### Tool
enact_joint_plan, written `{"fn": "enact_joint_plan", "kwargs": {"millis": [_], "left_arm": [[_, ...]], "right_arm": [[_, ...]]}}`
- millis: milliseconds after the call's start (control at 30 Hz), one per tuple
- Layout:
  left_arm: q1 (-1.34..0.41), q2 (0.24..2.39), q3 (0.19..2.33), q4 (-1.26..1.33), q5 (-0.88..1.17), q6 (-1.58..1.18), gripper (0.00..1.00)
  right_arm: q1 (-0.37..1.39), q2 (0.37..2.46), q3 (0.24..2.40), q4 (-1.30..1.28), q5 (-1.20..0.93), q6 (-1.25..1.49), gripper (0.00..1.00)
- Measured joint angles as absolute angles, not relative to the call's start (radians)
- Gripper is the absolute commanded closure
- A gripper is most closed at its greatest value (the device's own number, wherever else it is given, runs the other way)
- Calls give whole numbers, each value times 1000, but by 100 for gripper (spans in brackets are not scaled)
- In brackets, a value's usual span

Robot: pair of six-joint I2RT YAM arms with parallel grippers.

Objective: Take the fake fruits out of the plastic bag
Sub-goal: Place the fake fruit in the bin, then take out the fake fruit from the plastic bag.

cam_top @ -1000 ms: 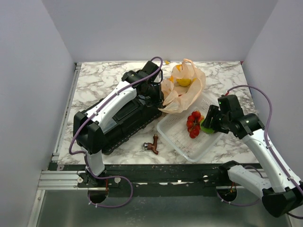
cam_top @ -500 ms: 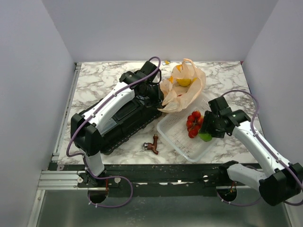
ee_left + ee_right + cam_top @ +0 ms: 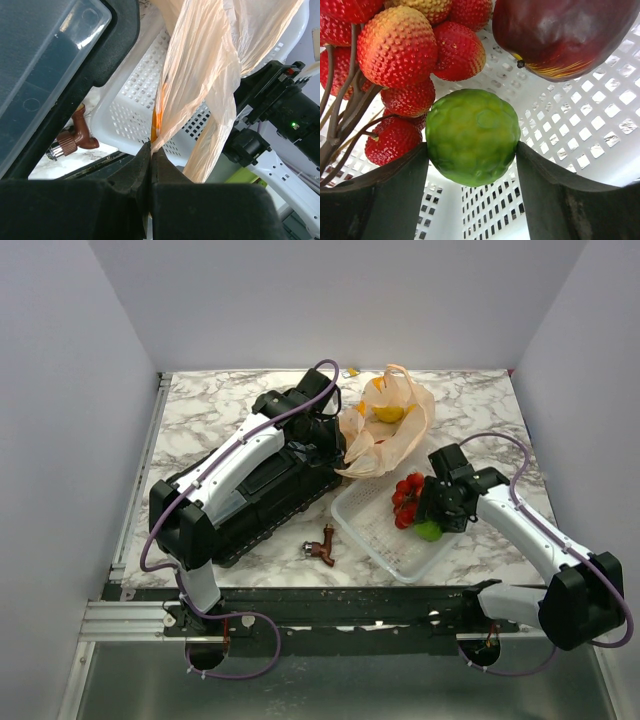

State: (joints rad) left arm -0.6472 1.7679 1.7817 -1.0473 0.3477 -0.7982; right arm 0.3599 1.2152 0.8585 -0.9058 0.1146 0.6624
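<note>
The tan plastic bag [image 3: 385,435] lies crumpled at the far end of the white mesh basket [image 3: 385,540], with a yellow lemon [image 3: 388,413] showing in its mouth. My left gripper [image 3: 335,445] is shut on a twisted edge of the plastic bag [image 3: 200,85], pinched right at the tips of the left gripper [image 3: 151,150]. Over the basket my right gripper [image 3: 432,515] holds the green lime [image 3: 429,530]. In the right wrist view both fingers of the right gripper [image 3: 472,150] press the lime [image 3: 472,135] just above the basket floor [image 3: 580,130], beside the red berry cluster [image 3: 405,65].
A maroon-brown glossy fruit [image 3: 565,35] lies in the basket close to the lime. A black case [image 3: 270,490] sits under my left arm, and a small brown tap-shaped object [image 3: 322,545] lies on the marble between it and the basket. White walls enclose the table.
My right gripper has carried the lime down into the basket, beside the berry cluster. The left arm and the bag have not moved.
</note>
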Motion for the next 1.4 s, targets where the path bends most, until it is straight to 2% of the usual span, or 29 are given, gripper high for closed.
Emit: {"fn": "enact_joint_plan", "kwargs": {"millis": [167, 267, 467, 633, 800, 1033, 1400], "left_arm": [[-648, 1768, 1782, -1039, 352, -801, 100], [-648, 1768, 1782, -1035, 353, -802, 100], [-648, 1768, 1782, -1034, 356, -801, 100], [-648, 1768, 1782, -1034, 359, -801, 100], [-648, 1768, 1785, -1036, 368, -801, 100], [-648, 1785, 1854, -1044, 381, -800, 100], [-648, 1813, 1891, -1056, 420, -793, 100]], "right_arm": [[360, 1214, 886, -922, 109, 658, 16], [360, 1209, 948, -939, 89, 650, 12], [360, 1180, 1095, -931, 30, 608, 13], [360, 1175, 1198, -865, -1, 554, 18], [360, 1237, 1298, -741, -31, 485, 19], [360, 1411, 1361, -545, -40, 388, 35], [360, 1640, 1388, -278, -21, 279, 49]]}}
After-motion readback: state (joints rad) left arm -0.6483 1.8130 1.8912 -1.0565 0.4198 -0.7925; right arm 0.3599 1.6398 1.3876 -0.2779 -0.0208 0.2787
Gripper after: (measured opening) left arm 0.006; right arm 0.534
